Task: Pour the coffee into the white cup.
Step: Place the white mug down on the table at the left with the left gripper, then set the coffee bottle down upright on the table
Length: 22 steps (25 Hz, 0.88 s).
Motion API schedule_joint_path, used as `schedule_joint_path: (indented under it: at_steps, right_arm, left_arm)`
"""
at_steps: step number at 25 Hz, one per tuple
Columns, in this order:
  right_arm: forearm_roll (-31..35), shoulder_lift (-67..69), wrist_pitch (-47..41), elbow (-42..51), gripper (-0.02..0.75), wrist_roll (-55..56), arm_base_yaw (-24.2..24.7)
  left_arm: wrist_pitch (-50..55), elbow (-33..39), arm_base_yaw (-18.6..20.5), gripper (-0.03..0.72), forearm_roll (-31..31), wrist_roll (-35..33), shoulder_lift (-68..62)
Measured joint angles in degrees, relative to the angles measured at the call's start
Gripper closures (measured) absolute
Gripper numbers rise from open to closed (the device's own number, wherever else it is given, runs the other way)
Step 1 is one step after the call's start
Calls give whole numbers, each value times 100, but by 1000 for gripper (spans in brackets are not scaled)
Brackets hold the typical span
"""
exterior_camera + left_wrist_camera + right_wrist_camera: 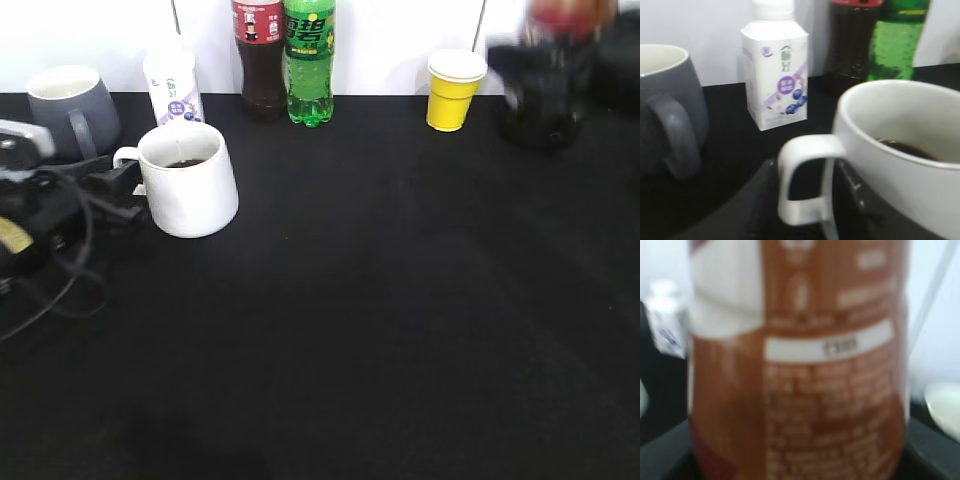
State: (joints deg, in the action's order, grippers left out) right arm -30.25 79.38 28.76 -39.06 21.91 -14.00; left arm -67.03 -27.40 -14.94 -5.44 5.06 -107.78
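The white cup [190,190] stands at the left of the black table with a little dark liquid in its bottom. It fills the right of the left wrist view [900,150]. My left gripper [112,185] sits at the cup's loop handle, with a dark finger on each side of it [807,205], part open. My right gripper [540,95] is at the far right back, blurred, shut on the coffee bottle [572,15]. The bottle's brown label fills the right wrist view [800,365] and stands upright between the fingers [800,475].
A grey mug [70,105] and a white drink bottle with a purple label [172,85] stand behind the white cup. A cola bottle [258,55], a green soda bottle [308,60] and a yellow paper cup [453,90] line the back wall. Cables [60,270] trail at the left.
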Motion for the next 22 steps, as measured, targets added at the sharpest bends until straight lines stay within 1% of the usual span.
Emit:
schedule_joint_path:
  at_steps: [1, 2, 3, 4, 5, 8, 10, 13, 16, 18, 19, 22]
  right_arm:
    - [554, 0, 58, 213, 221, -505, 0]
    - [1454, 68, 382, 553, 221, -1325, 0]
    - [2017, 242, 656, 702, 221, -1758, 0]
    - [2412, 522, 946, 820, 221, -2025, 0]
    - [2652, 909, 1349, 881, 221, -2226, 0]
    - [2799, 2250, 2789, 886, 221, -2325, 0]
    - [3056, 2919, 3218, 886, 221, -2336, 0]
    - [3120, 3350, 3352, 847, 221, -2338, 0]
    - [3133, 3410, 3374, 784, 218, -2338, 0]
    - [3136, 3410, 3213, 826, 160, -2319, 0]
    - [3161, 3331, 3132, 932, 146, -2319, 0]
    - [3199, 2852, 2744, 1302, 139, -2295, 0]
  left_arm:
    - [6, 153, 0, 405, -52, 0, 194]
    - [6, 340, 0, 404, -76, 0, 445]
    - [6, 445, 0, 405, -107, 0, 607]
    - [6, 566, 0, 405, -163, 0, 801]
    - [1, 674, 0, 405, -240, 0, 988]
    - [12, 981, 0, 405, -699, 0, 1649]
    - [241, 1011, 0, 405, -759, 0, 2054]
    - [458, 1022, 0, 405, -759, 0, 2283]
    - [538, 1041, 0, 405, -759, 0, 2283]
    - [581, 1041, 0, 405, -759, 0, 2283]
    - [732, 1041, 0, 405, -759, 19, 2301]
    - [1453, 1041, 0, 405, -747, 107, 2497]
